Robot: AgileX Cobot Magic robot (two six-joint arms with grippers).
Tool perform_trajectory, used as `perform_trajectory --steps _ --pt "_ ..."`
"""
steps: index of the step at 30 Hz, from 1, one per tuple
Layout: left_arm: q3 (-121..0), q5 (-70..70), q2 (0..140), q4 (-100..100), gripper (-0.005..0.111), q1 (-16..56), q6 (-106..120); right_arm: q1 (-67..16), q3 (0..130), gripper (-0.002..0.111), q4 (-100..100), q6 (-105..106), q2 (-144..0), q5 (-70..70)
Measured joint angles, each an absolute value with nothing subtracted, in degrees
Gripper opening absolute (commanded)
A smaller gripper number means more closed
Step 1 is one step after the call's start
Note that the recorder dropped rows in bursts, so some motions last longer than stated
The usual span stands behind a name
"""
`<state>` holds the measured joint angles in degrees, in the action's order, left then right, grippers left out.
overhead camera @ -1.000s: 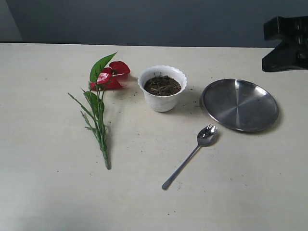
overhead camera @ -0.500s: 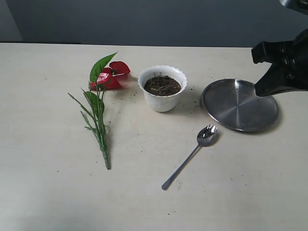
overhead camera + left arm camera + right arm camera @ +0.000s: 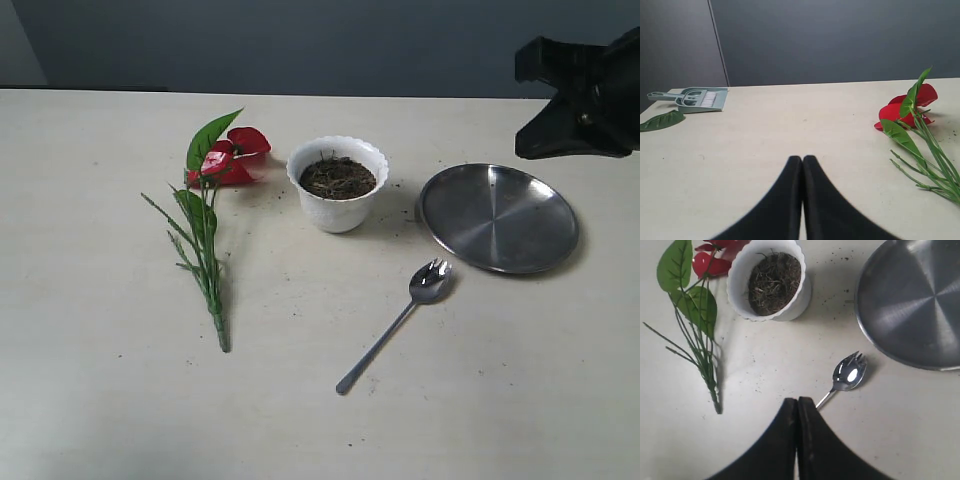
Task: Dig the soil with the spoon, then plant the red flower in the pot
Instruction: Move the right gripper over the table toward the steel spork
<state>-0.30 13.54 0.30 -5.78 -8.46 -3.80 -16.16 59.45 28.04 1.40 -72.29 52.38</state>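
The white scalloped pot (image 3: 338,208) stands mid-table, filled with dark soil (image 3: 338,178). To its left the red flower (image 3: 232,158) lies flat, its stems pointing toward the front. The silver spoon (image 3: 395,325) rests in front of the pot, with its tined bowl toward the plate. My right gripper (image 3: 797,401) is shut and empty. It hovers above the spoon's handle, which its fingers partly hide, and the spoon (image 3: 849,374), pot (image 3: 790,310) and soil (image 3: 774,282) lie beyond it. My left gripper (image 3: 802,159) is shut and empty over bare table, left of the flower (image 3: 907,112).
A round steel plate (image 3: 498,217) lies right of the pot. The right arm's black body (image 3: 580,95) hangs above the plate's far right side. A grey dustpan with a brush (image 3: 697,97) and a loose green leaf (image 3: 662,120) sit far left.
The right arm has shifted left, further into the exterior view, dipping over the plate and then rising again. Pot, flower and spoon have not moved.
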Motion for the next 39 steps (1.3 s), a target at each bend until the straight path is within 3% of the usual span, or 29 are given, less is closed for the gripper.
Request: perform_trajectory --steps 10,17,27,39 --pt "-0.3 13.5 0.3 -5.8 0.000 -8.5 -3.8 -16.3 59.4 -0.001 19.0 -15.2 -72.5 51.2" --pt "-0.3 13.5 0.3 -5.8 0.000 -8.5 -3.8 -22.8 59.4 -0.001 7.6 -24.2 -74.2 51.1" --pt "-0.3 13.5 0.3 -5.8 0.000 -8.5 -3.8 -34.2 59.4 -0.001 3.5 -30.5 -83.9 46.7" --pt "-0.3 13.5 0.3 -5.8 0.000 -8.5 -3.8 -35.2 59.4 -0.001 3.8 -38.0 -98.2 45.2"
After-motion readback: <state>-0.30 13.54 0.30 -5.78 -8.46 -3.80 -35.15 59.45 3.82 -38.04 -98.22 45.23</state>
